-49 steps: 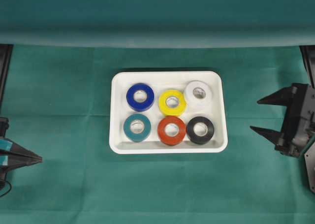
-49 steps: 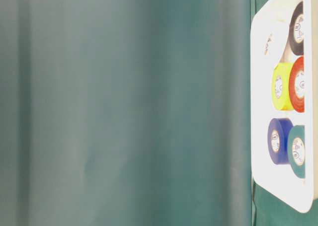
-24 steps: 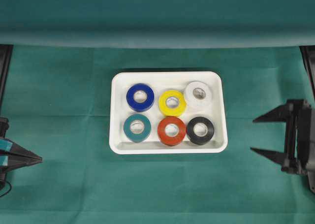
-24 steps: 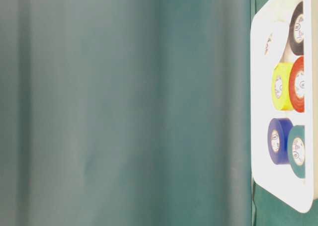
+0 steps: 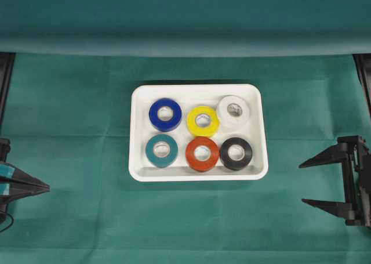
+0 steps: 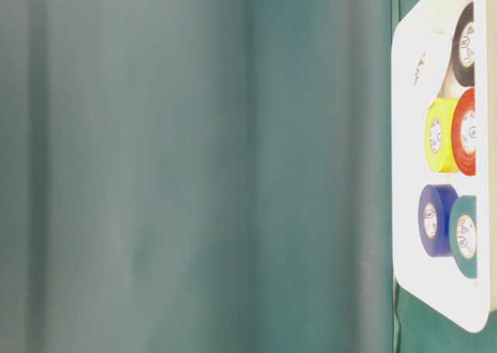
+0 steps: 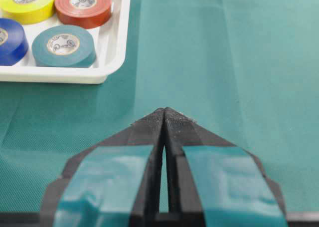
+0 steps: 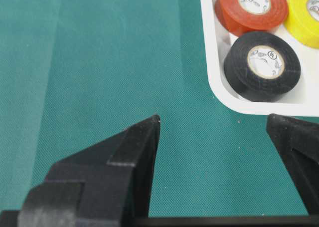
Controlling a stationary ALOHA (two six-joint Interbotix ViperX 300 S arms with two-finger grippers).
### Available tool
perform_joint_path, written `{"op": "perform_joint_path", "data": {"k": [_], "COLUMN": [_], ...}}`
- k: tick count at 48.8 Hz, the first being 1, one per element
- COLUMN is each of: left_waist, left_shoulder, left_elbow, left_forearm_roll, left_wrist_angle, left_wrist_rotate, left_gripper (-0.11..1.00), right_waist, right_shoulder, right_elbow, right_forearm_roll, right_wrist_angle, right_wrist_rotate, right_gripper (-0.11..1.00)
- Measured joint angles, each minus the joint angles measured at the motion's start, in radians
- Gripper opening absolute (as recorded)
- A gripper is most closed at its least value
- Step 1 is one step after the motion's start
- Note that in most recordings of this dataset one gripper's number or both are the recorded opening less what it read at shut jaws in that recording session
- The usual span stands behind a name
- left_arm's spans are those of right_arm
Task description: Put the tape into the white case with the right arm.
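The white case (image 5: 197, 90) sits mid-table on the green cloth and holds several tape rolls: blue (image 5: 165, 114), yellow (image 5: 203, 120), white (image 5: 234, 109), teal (image 5: 162, 150), red (image 5: 202, 154) and black (image 5: 236, 153). My right gripper (image 5: 302, 184) stands open to the right of the case, level with its front edge, and nothing is between its fingers. In the right wrist view the right gripper (image 8: 214, 118) spans bare cloth, with the black roll (image 8: 262, 65) and the case rim (image 8: 249, 109) just ahead. My left gripper (image 5: 46, 187) rests shut at the left edge, empty, its tips (image 7: 164, 110) together.
A green backdrop fold (image 5: 185, 43) runs along the rear of the table. Black arm mounts stand at the back left (image 5: 6, 72) and back right (image 5: 364, 67). The table-level view, turned sideways, shows the case (image 6: 404, 174) at its right edge.
The right gripper has moved toward the table's front, from beside the case's middle to beside its front edge, staying open. The left gripper and the rolls have not moved.
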Motion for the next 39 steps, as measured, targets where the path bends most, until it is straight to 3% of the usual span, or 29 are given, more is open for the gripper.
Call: {"op": "perform_joint_path", "data": {"k": [16,39], "left_waist": [0.000,0.000], "left_shoulder": [0.000,0.000], "left_elbow": [0.000,0.000], "left_forearm_roll": [0.000,0.000], "left_wrist_angle": [0.002,0.002], "left_wrist_rotate": [0.000,0.000], "left_gripper": [0.00,0.00], "right_waist": [0.000,0.000], "right_shoulder": [-0.025,-0.233], "right_elbow": [0.000,0.067], "right_forearm_roll": [0.000,0.000], "right_wrist_angle": [0.000,-0.002], "right_wrist_rotate": [0.000,0.000], "right_gripper": [0.63,0.63]}}
